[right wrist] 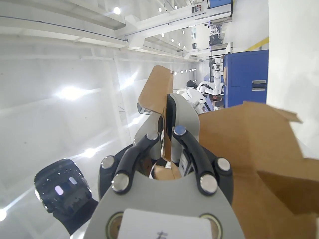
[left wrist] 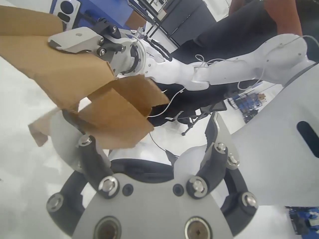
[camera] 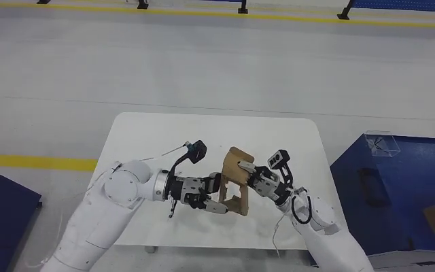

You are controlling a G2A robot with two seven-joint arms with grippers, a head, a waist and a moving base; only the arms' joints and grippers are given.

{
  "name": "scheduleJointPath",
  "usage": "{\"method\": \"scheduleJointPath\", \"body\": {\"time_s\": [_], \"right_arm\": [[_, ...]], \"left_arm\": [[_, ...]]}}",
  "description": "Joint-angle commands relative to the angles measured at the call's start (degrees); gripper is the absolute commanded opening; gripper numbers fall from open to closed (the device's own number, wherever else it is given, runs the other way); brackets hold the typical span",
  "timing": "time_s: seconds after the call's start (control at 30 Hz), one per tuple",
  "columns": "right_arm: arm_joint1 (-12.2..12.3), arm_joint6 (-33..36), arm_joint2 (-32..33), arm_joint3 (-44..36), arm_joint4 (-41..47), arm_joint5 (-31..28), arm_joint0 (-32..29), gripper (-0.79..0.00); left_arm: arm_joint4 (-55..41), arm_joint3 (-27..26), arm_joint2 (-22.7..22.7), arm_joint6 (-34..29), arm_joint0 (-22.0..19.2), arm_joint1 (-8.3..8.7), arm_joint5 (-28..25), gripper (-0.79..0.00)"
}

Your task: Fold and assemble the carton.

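The half-formed brown cardboard carton (camera: 234,182) is held raised above the white worktop (camera: 204,136), so its flaps can be folded. One panel is pinched firmly by the right gripper (right wrist: 164,115). The left gripper (left wrist: 135,128) is spread wide, a lower flap apparently resting against one finger.

The carton (camera: 234,164) sits between left hand (camera: 217,194) and right hand (camera: 249,178), seemingly above the table (camera: 170,136).
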Motion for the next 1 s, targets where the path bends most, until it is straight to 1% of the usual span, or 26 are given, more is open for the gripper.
{"method": "scheduleJointPath", "body": {"time_s": [0.0, 0.1, 0.2, 0.27, 0.4, 0.6, 0.87, 0.97], "right_arm": [[-0.3, -0.5, -0.4, 0.4, 1.3, 0.4, 0.5, -0.785], [-0.7, -1.4, -0.5, 1.2, 3.0, 0.7, 1.1, -0.785], [-1.0, -0.7, 0.0, 1.9, 6.1, 2.2, 1.5, -0.785], [-1.0, 0.0, 0.5, 2.5, 6.6, 3.4, 1.9, -0.785], [-1.0, 0.0, 0.5, 2.5, 6.6, 3.4, 1.9, -0.785], [-1.2, -1.8, 1.4, 1.5, 6.9, 2.7, 1.8, -0.785], [-2.1, -4.4, 2.4, 1.9, 11.4, 0.4, 2.6, -0.785], [-2.5, -4.5, 1.9, 2.3, 13.0, 0.8, 2.9, -0.785]], "left_arm": [[1.4, 0.4, 1.2, 2.0, -0.3, -0.23, -2.0, 0.000], [3.6, 1.9, 2.6, 3.7, -1.4, -0.56, -3.3, 0.000], [4.8, 3.0, 3.2, 6.0, -2.1, -0.87, -3.9, 0.000], [5.4, 3.3, 3.5, 7.6, -2.3, -1.05, -4.3, 0.000], [8.8, 4.4, 2.2, 9.8, -2.6, -0.83, -3.6, 0.000], [13.4, 3.4, 1.8, 11.9, -1.4, -0.53, -2.0, 0.000], [16.2, 0.0, 3.5, 13.3, -0.6, -0.71, -0.8, 0.000], [17.4, -1.6, 4.6, 13.4, -0.7, -0.84, -1.5, 0.000]]}}
